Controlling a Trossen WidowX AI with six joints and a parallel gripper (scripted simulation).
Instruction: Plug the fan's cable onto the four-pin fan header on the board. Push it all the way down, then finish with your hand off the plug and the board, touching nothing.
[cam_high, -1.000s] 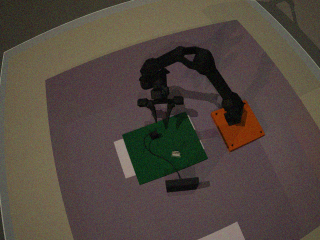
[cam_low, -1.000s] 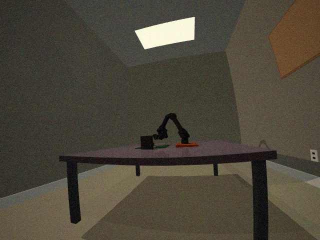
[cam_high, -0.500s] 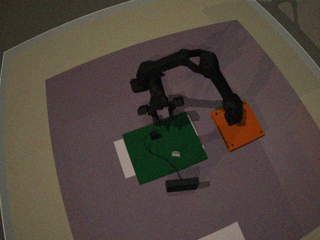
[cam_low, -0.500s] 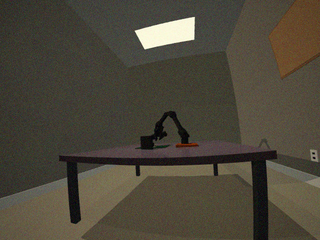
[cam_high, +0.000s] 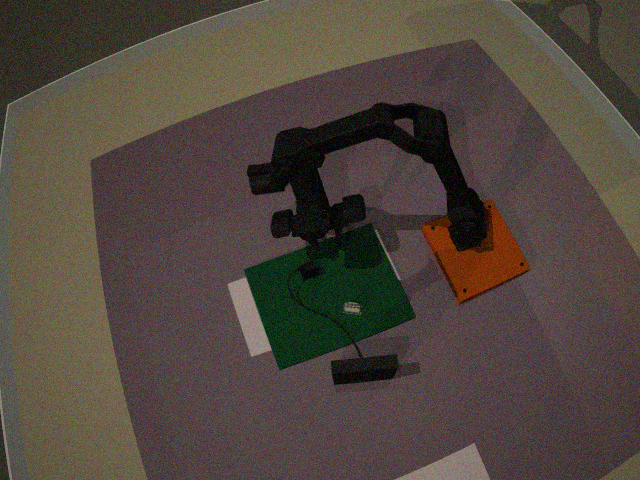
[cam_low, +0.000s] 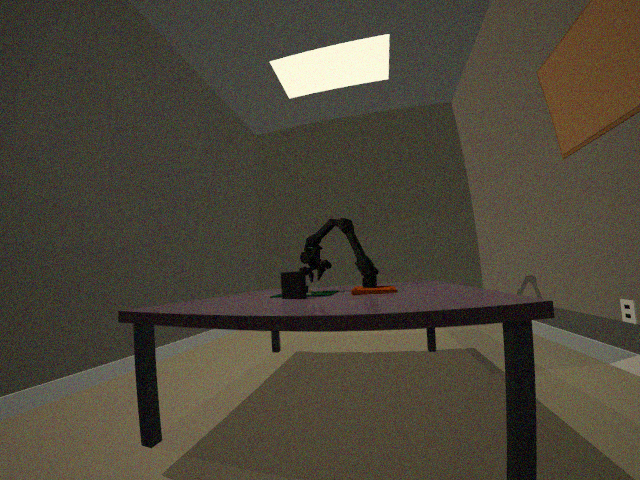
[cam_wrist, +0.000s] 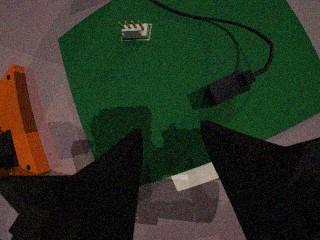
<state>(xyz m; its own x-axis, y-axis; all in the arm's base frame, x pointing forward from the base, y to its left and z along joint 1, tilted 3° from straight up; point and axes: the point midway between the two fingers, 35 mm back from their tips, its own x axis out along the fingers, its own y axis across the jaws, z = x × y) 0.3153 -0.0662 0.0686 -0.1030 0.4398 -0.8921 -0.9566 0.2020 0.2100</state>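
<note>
The gripper (cam_wrist: 172, 135) hangs half open above the board (cam_wrist: 200, 54), holding nothing, the plug (cam_wrist: 223, 88) lying just ahead.

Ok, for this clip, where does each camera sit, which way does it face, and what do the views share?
Top: high above, looking down on the green board, the whole arm and orange base plate.
Exterior: low, off the table's edge, looking across at the distant arm.
Wrist: on the arm, looking down past the open, empty pincer at the plug.
Top and wrist share the board, plug and white header.
</note>
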